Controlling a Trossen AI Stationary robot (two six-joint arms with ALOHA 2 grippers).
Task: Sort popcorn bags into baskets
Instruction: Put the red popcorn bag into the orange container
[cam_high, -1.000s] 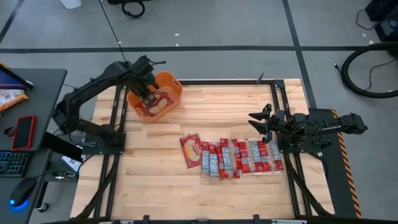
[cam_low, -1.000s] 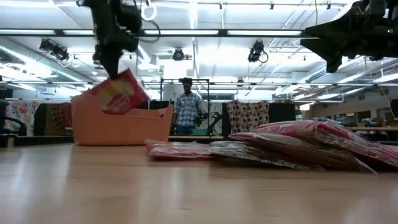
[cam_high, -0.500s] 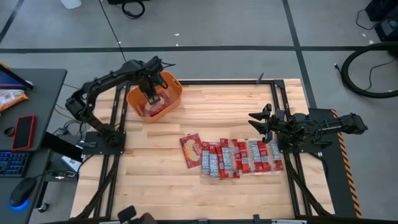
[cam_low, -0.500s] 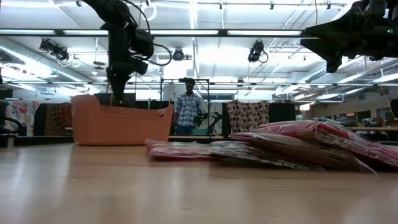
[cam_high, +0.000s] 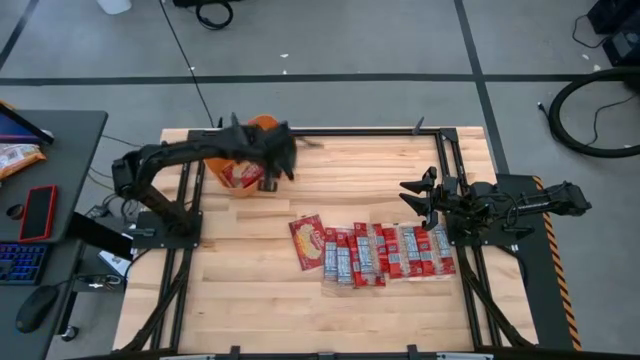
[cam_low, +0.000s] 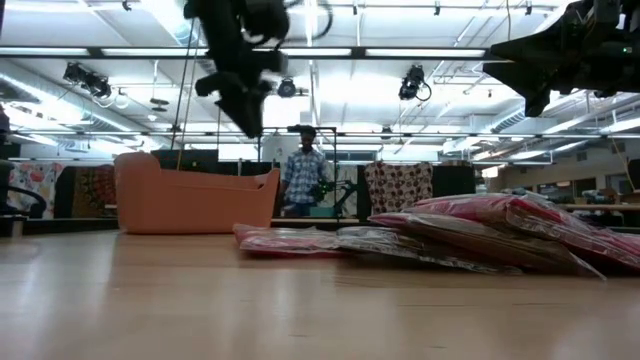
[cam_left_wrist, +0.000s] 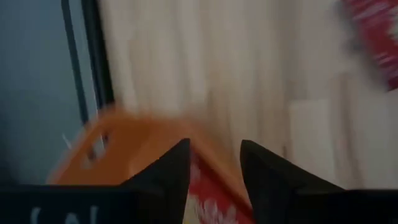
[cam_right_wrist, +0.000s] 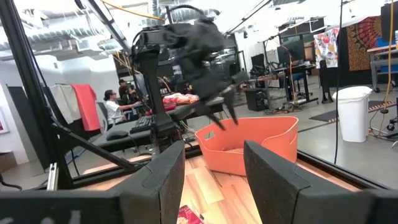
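Note:
The orange basket stands at the table's far left, mostly under my left arm; a red popcorn bag lies inside it. My left gripper hangs open and empty above the basket's right rim, which also shows in the left wrist view. Several popcorn bags lie in an overlapping row on the table's middle right, also seen in the low view. My right gripper waits open and empty above the row's right end.
Black frame rails run along the table's sides and far edge. Bare wood lies between the basket and the row of bags and along the near edge. A person stands in the room behind the table.
My left gripper held a popcorn bag above the basket, then let it go; the bag has dropped inside. The gripper has since swung toward the table's right, past the basket's right rim. My right arm has kept still.

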